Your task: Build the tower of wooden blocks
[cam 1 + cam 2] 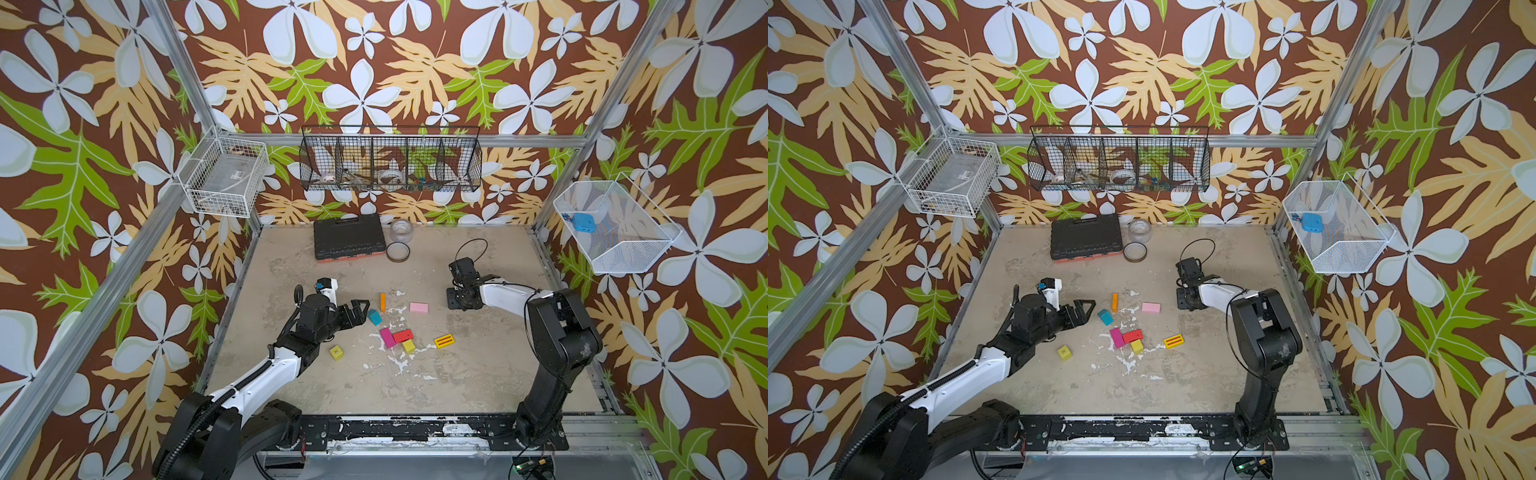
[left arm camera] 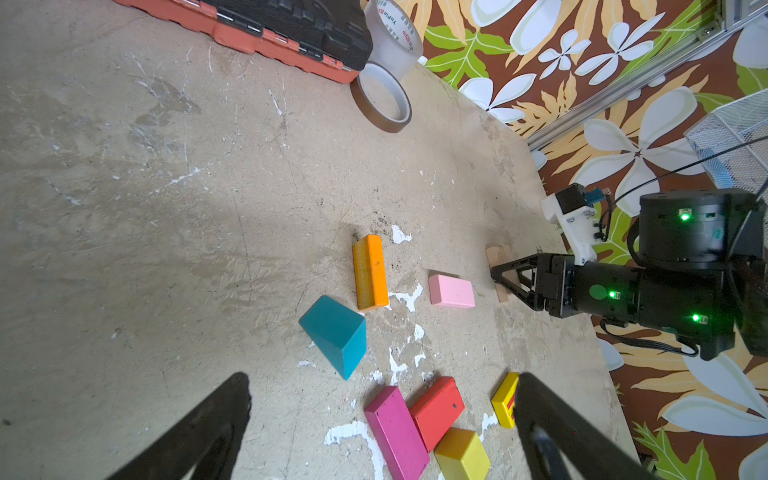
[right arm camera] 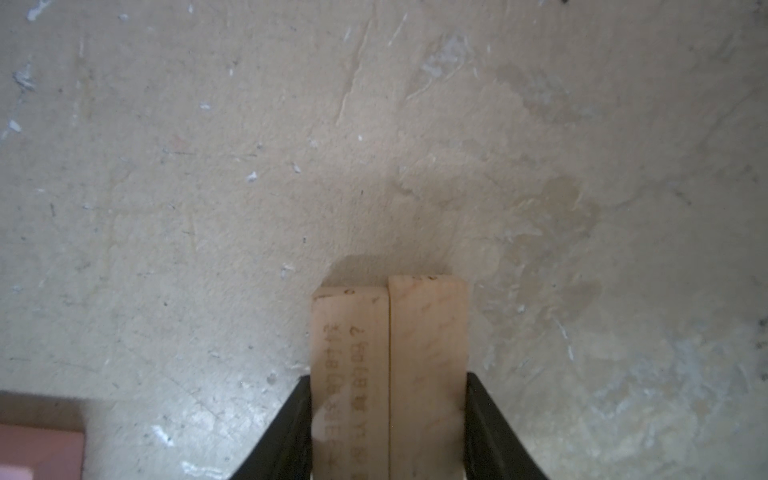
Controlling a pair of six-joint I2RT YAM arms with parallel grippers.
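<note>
No wood block tower is yet being shown: the wood blocks are lying scattered on the desk, two tan planks are being clamped by the right gripper, the left gripper being held agape.

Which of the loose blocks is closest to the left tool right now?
The teal wedge, just beyond the open left tool's tips. It is the only teal, sloped block; the orange plank and magenta block lie farther off.
</note>
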